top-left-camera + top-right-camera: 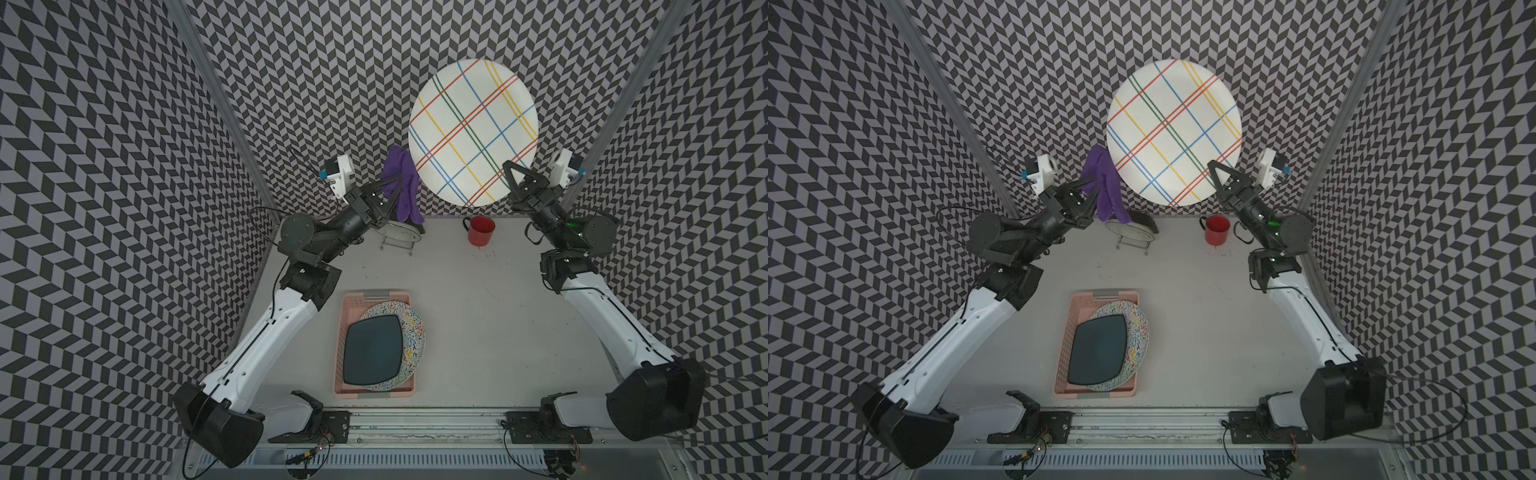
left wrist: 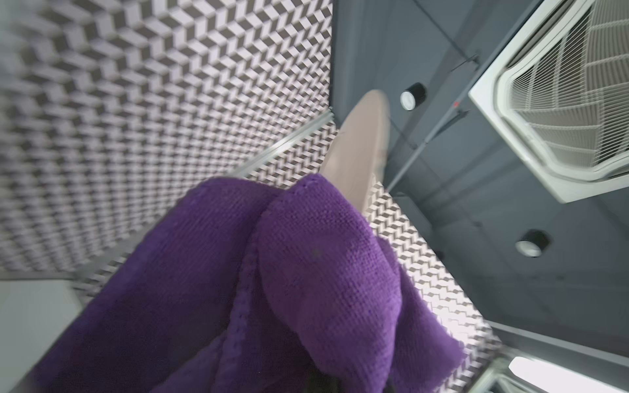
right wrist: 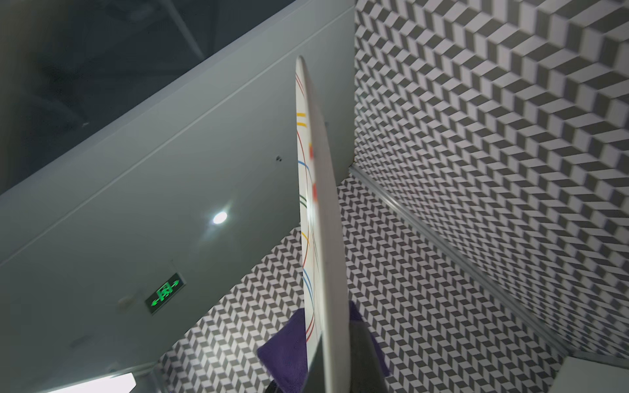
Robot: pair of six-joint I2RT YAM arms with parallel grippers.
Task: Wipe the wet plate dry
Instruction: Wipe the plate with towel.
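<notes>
Showing its striped face in both top views, the plate (image 1: 473,133) is held above the far end of the bench (image 1: 478,324), gripped at its 5 o'clock rim by the closed right fingers (image 1: 508,174). A purple cloth (image 1: 409,195) is clamped in the left fingers (image 1: 392,198) (shut on it) and is seen at the plate's 8 o'clock edge; contact cannot be judged. A red mug (image 1: 481,230) is set at the plate's 6 o'clock

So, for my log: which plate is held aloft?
The round white striped plate, in the right gripper; the dark square plate and speckled plate lie in the pink tray.
</notes>
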